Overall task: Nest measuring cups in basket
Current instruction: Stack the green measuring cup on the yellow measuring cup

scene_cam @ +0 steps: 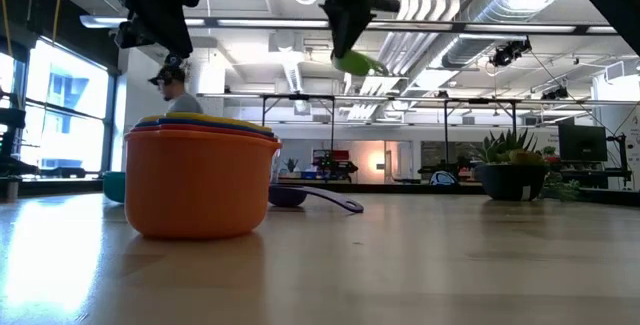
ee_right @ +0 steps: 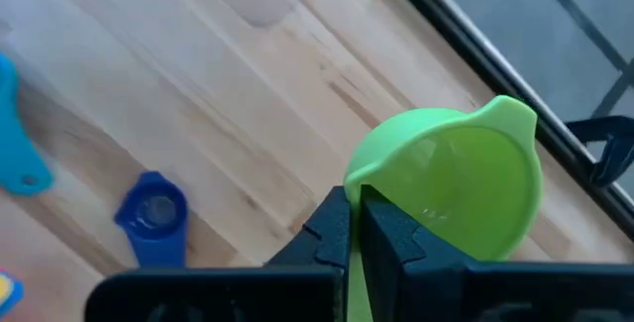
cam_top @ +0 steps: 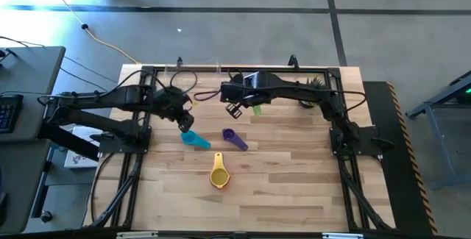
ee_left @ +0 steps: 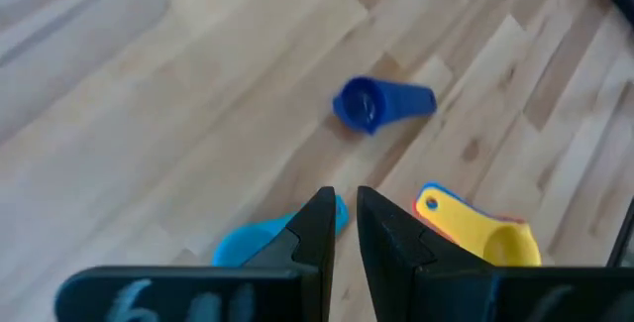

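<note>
Right now your right gripper [ee_right: 355, 225] is clamped on the green measuring cup [ee_right: 451, 178], held above the table [cam_top: 294, 187]. Left gripper [ee_left: 343, 225] hovers nearly closed and empty over the teal cup [cam_top: 194, 139]. Purple cup [cam_top: 234, 138] and yellow-orange stack [cam_top: 218, 173] lie nearby; basket [cam_top: 197, 68] only faintly visible, probably at the far edge.

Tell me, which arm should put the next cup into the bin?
The right: its end effector already grips the small green plastic scoop cup above the table; the left end effector is empty.

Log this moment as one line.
right gripper: shut on green cup, raised | left gripper: empty, above teal cup | stack: on table
</note>
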